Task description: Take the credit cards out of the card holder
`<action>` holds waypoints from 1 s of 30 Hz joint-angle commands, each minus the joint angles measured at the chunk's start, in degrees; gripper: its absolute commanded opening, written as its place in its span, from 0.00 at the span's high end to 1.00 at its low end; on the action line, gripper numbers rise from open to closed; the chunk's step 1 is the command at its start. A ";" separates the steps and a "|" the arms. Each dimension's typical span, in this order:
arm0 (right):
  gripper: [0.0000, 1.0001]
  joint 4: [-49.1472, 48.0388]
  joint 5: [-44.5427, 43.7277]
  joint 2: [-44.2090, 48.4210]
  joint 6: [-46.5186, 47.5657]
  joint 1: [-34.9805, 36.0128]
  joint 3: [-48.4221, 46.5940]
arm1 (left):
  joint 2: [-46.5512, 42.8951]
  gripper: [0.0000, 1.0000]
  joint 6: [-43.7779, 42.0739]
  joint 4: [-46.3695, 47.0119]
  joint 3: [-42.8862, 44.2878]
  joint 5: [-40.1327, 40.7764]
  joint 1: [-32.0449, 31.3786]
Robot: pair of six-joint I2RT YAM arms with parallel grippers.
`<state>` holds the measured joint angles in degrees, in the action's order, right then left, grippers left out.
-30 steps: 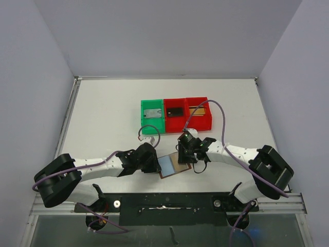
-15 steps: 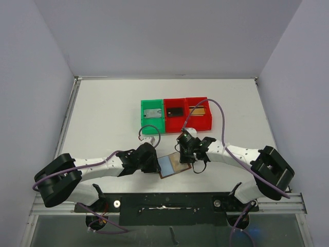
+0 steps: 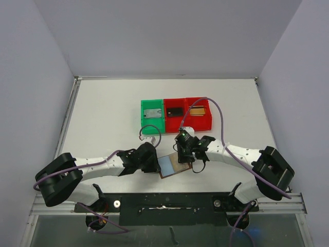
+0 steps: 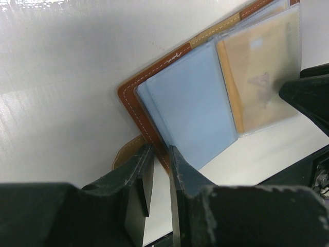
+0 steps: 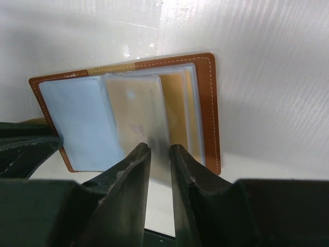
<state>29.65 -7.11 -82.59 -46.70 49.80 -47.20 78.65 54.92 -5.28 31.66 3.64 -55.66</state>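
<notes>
partway done i'd say: three cards point(image 3: 152, 113) sit in the bins point(image 3: 175, 100), but the card holder point(image 3: 172, 165) lies open near the arms, gold card point(image 5: 139, 110) still sleeved. left gripper point(image 4: 160, 170) pinches its brown edge. right gripper point(image 5: 160, 164) is narrow at the sleeve, can't tell if it's gripping.

The card holder point(image 3: 174, 165) lies open and flat on the white surface point(image 3: 103, 118), near its front edge and turned slightly askew. Its cover is brown leather-like material with pale stitching along the rim. The left half shows a pale blue-grey pocket point(image 4: 190, 103). Over the right half, a gold-yellow credit card point(image 5: 136, 110) sits inside a clear sleeve that is lifted off the leaves beneath. Well behind the holder, three more cards lie flat in a row of bins: a grey card point(image 3: 152, 114) in the green bin point(image 3: 144, 123), and a dark card point(image 3: 175, 110) and a gold-brown card point(image 3: 197, 110) in the two red bins point(image 3: 177, 125).
</notes>
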 commanded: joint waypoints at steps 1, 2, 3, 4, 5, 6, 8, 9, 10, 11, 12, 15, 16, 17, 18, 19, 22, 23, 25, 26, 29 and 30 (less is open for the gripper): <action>0.72 -3.87 3.33 2.94 2.47 0.56 -2.73 | -0.07 0.83 -0.69 1.68 2.55 -0.50 0.20; 0.71 -4.50 4.31 3.06 2.49 0.56 -2.58 | -0.14 0.84 -0.69 1.55 2.63 -0.42 0.20; 0.70 -5.20 5.06 3.15 2.51 0.56 -2.43 | -0.21 0.84 -0.69 1.46 2.67 -0.38 0.20; 0.70 -5.66 5.39 3.28 2.38 0.56 -2.26 | -0.25 0.84 -0.67 1.37 2.62 -0.30 0.20; 0.70 -5.92 5.51 3.31 2.09 0.56 -2.14 | -0.25 0.84 -0.67 1.33 2.74 -0.21 0.20; 0.70 -6.11 5.46 3.37 1.75 0.55 -1.92 | -0.25 0.84 -0.69 1.32 2.72 -0.23 0.20; 0.72 -6.27 4.78 3.62 1.26 0.56 -1.57 | -0.20 0.84 -0.72 1.32 2.83 -0.24 0.16; 0.74 -6.39 4.52 3.87 1.05 0.56 -1.39 | -0.21 0.85 -0.77 1.32 2.80 -0.28 0.19; 0.75 -6.56 4.53 4.13 1.08 0.45 -1.22 | -0.15 0.85 -0.77 1.32 2.79 -0.28 0.20; 0.76 -6.87 4.78 4.37 1.08 0.45 -1.08 | -0.09 0.85 -0.82 1.32 2.86 -0.24 0.20; 0.76 -7.27 5.20 4.56 1.15 0.40 -0.96 | -0.02 0.85 -0.85 1.32 2.81 -0.28 0.20; 0.76 -8.60 6.55 4.83 1.02 0.30 -0.51 | 0.17 0.85 -0.92 1.32 3.01 -0.36 0.19; 0.76 -8.86 6.83 4.74 0.95 0.23 -0.45 | 0.18 0.86 -0.95 1.32 3.09 -0.36 0.20; 0.77 -8.98 6.97 4.58 0.96 0.21 -0.50 | 0.23 0.86 -0.95 1.32 3.18 -0.34 0.20; 0.78 -8.97 7.10 4.32 0.91 0.21 -0.57 | 0.27 0.86 -0.95 1.32 3.29 -0.33 0.20; 0.79 -8.80 6.98 4.05 0.86 0.21 -0.65 | 0.21 0.86 -0.95 1.32 3.35 -0.38 0.20; 0.82 -8.47 6.91 3.42 0.87 0.19 -0.79 | 0.03 0.86 -0.95 1.17 3.45 -0.33 0.20; 0.83 -8.76 7.31 3.25 0.88 0.18 -0.74 | -0.11 0.86 -0.93 1.11 3.44 -0.29 0.20; 0.81 -10.39 9.45 2.96 1.49 0.15 -0.62 | -0.44 0.86 -0.95 0.90 3.34 -0.08 0.20; 0.80 -10.99 10.54 2.68 1.67 0.20 -0.66 | -0.62 0.86 -0.95 0.81 3.31 0.01 0.20; 0.75 -13.67 13.68 1.86 1.39 0.16 -0.33 | -1.40 0.86 -0.87 0.58 2.98 0.72 0.20; 0.74 -14.87 14.91 1.61 1.36 0.21 -0.03 | -1.73 0.86 -0.80 0.41 2.90 0.94 0.20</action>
<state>21.04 2.66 -80.36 -45.41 49.95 -47.46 78.78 54.83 -5.37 32.67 3.68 -55.66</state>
